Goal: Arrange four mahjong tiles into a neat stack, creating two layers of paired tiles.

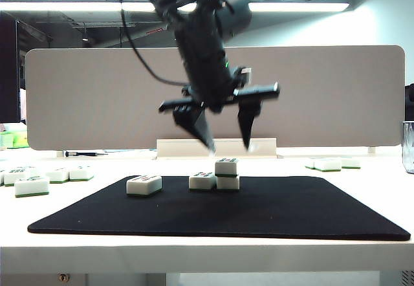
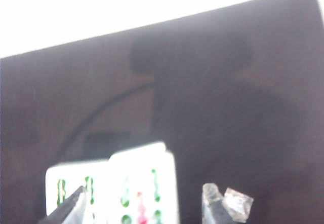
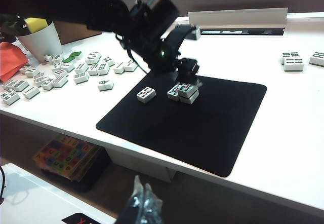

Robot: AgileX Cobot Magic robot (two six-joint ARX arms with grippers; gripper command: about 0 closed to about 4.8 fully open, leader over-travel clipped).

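Directly below left gripper point(image 1: 228, 147), at six o'clock: three-tile stack point(image 1: 218, 175); jaws wide, empty. Right gripper point(image 3: 142, 203): shut.

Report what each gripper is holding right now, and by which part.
Nothing is held. The left gripper hangs open above the partial stack on the mat; the right gripper is away from the mat, its jaws together with nothing between them.

Ceiling strip lights point(image 1: 77, 6) glared overhead. The left gripper point(image 1: 226, 145) was motion-blurred, the left wrist view soft and overexposed, with the arm's shadow across the black mat point(image 2: 243, 107).
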